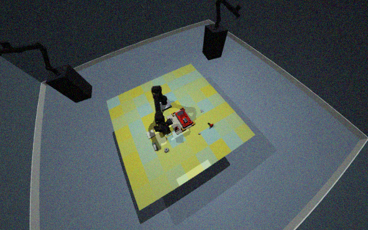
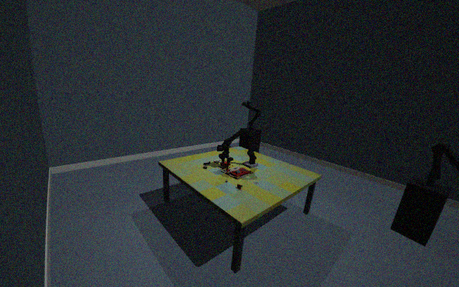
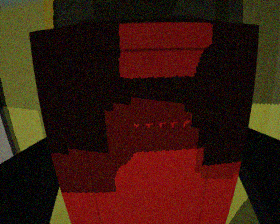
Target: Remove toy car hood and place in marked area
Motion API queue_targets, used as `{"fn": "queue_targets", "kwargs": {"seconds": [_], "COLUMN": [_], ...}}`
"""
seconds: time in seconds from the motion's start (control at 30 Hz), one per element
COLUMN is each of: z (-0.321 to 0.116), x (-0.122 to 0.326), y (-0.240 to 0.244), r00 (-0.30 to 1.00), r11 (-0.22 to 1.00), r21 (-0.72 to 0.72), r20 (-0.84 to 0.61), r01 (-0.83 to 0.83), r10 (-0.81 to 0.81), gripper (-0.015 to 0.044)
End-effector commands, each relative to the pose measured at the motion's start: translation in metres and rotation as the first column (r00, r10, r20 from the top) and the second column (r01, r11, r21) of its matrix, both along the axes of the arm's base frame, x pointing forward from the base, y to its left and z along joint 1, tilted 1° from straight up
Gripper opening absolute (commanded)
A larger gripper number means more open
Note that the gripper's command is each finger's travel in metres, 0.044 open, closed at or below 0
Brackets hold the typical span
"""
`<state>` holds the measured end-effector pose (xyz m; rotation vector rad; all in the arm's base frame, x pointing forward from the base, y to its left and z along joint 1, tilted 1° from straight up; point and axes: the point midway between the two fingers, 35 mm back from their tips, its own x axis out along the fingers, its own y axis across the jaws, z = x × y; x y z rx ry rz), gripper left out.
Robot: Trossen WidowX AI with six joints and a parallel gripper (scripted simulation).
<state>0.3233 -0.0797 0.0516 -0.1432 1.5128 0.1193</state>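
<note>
The toy car (image 1: 184, 119) (image 2: 239, 171), with a red body and a pale front part, stands near the middle of the table. My gripper (image 1: 165, 132) (image 2: 226, 164) (image 3: 147, 140) is shut on the red hood (image 3: 166, 185), a broad panel filling most of the wrist view, partly in dark shadow. The gripper is beside the pale front end of the car, on its left side in the top view, low over the table. The gap under the hood cannot be judged. A pale patch on the table just below the gripper in the top view may be the marked area; its borders are unclear in shadow.
A small red and black part (image 1: 210, 125) (image 2: 239, 187) lies right of the car. A white piece (image 1: 150, 134), a grey part (image 1: 155, 147) and a round grey part (image 1: 166, 150) lie near the gripper. The arm's base (image 1: 166, 106) stands behind the car.
</note>
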Motion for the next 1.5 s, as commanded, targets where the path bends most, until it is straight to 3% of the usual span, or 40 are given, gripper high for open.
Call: {"fn": "queue_targets", "kwargs": {"seconds": [0.0, 0.97, 1.47], "z": [-0.003, -0.017, -0.015], "x": [-0.001, 0.0, 0.001], "y": [0.001, 0.001, 0.0], "r00": [1.0, 1.0, 1.0], "r11": [1.0, 1.0, 1.0], "r21": [0.004, 0.004, 0.0], "r20": [-0.003, -0.003, 0.0], "r01": [-0.006, -0.006, 0.0], "r10": [0.006, 0.006, 0.0], "gripper": [0.0, 0.0, 0.0394]}}
